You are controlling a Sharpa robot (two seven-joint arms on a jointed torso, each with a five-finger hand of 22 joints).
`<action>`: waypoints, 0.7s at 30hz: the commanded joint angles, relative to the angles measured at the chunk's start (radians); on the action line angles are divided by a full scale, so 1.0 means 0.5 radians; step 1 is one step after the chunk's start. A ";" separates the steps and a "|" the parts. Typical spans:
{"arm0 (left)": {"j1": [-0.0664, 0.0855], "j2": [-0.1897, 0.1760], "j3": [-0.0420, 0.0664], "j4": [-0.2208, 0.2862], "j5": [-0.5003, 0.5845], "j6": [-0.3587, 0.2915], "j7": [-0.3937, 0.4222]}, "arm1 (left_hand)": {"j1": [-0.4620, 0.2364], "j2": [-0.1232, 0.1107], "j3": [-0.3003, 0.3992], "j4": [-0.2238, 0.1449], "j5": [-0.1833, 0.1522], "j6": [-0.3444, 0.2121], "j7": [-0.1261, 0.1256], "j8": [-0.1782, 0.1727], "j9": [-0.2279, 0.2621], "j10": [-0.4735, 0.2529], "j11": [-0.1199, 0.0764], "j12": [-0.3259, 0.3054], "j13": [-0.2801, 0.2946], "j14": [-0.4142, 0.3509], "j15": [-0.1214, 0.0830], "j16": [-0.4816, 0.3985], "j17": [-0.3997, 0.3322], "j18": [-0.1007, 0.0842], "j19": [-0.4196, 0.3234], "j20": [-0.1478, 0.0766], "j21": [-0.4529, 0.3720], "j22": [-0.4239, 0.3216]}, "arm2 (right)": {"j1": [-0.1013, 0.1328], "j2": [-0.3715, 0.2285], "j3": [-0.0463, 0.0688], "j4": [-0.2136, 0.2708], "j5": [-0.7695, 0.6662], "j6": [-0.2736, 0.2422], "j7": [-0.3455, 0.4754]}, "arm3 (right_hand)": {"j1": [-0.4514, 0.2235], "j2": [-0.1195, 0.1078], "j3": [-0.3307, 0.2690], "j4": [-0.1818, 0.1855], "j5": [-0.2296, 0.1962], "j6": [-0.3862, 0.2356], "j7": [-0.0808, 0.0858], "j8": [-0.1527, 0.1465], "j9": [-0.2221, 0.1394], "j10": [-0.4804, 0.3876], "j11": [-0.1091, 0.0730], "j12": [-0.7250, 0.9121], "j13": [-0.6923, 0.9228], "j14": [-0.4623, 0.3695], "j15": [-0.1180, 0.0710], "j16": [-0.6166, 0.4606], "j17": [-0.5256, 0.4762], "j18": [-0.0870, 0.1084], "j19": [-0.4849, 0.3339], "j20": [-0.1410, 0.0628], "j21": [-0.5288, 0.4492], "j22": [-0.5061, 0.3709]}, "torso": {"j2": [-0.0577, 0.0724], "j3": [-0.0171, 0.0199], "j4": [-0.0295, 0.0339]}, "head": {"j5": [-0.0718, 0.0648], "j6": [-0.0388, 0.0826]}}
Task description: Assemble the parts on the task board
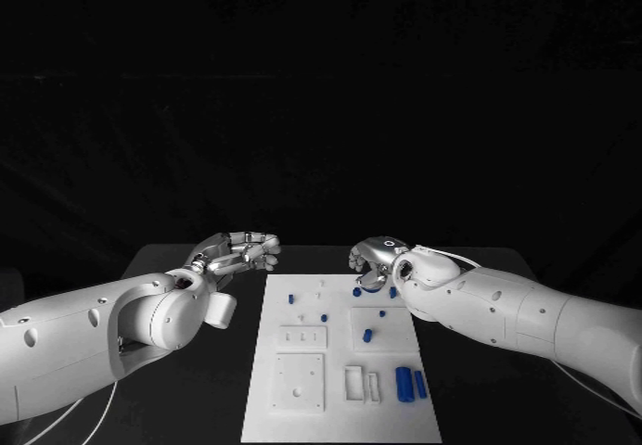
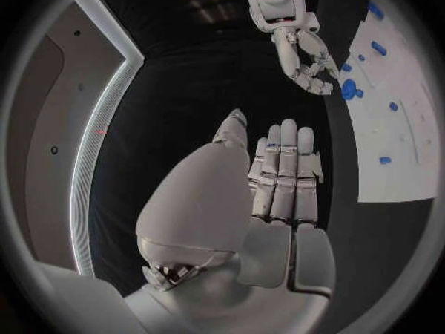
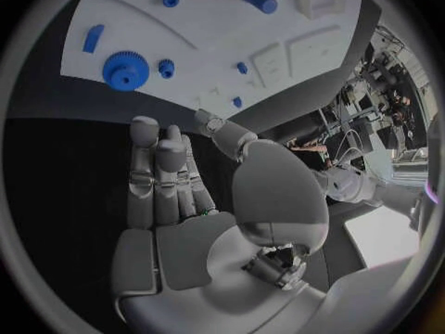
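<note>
Hands are both up at the far end of the board, one on each side, holding nothing as far as I can see. Left hand sits over the black table just off the board's far left corner. From its own wrist cam the fingers are straight and pressed side by side, thumb alongside, nothing in the palm. Right hand hovers at the far right corner of the board, right above a few of the blue bits. On its wrist cam: fingers bent and curling inward, thumb out to the side, empty.

Board itself is the long white plate running down the middle of the table. Blue parts are scattered on it: a little cluster near the right hand, a gear close to the far edge, a small one on the far left side, a couple of pegs mid-board, and two longer cylinders standing side by side near the right edge closer to the robot. White blocks with holes sit on the near left part of the board.
</note>
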 commanded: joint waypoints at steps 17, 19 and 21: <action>0.009 -0.013 0.009 0.053 -0.014 0.054 -0.012 | -0.040 0.000 -0.020 -0.002 -0.014 0.018 0.002 -0.018 -0.004 0.020 -0.003 -0.020 -0.002 0.006 -0.005 0.013 -0.004 0.024 -0.004 -0.011 0.009 0.037 | -0.018 0.027 -0.018 -0.063 -0.254 0.015 -0.116 | 0.001 -0.050 0.055 0.022 -0.081 0.037 -0.031 -0.006 0.004 0.018 0.002 -0.013 -0.003 -0.008 0.012 0.044 -0.038 0.063 0.080 -0.099 0.033 0.045 | 0.141 -0.0151 0.053 | -0.050 0.050; 0.009 -0.014 0.010 0.055 -0.014 0.055 -0.015 | -0.042 0.000 -0.021 -0.002 -0.015 0.019 0.002 -0.018 -0.004 0.021 -0.003 -0.020 -0.002 0.006 -0.005 0.013 -0.004 0.024 -0.004 -0.011 0.009 0.037 | -0.018 0.030 -0.018 -0.080 -0.263 0.014 -0.118 | 0.001 -0.051 0.057 0.023 -0.084 0.038 -0.031 -0.006 0.004 0.019 0.002 -0.013 -0.003 -0.008 0.012 0.046 -0.039 0.063 0.081 -0.099 0.034 0.045 | 0.153 -0.0155 0.056 | -0.057 0.051; 0.010 -0.015 0.010 0.056 -0.014 0.056 -0.018 | -0.044 0.001 -0.021 -0.002 -0.016 0.019 0.002 -0.019 -0.004 0.021 -0.003 -0.021 -0.002 0.006 -0.005 0.013 -0.004 0.024 -0.004 -0.011 0.010 0.037 | -0.018 0.033 -0.019 -0.094 -0.265 0.012 -0.118 | 0.001 -0.051 0.059 0.024 -0.086 0.039 -0.031 -0.007 0.004 0.020 0.001 -0.013 -0.003 -0.008 0.012 0.048 -0.041 0.063 0.081 -0.099 0.036 0.045 | 0.164 -0.0150 0.060 | -0.062 0.055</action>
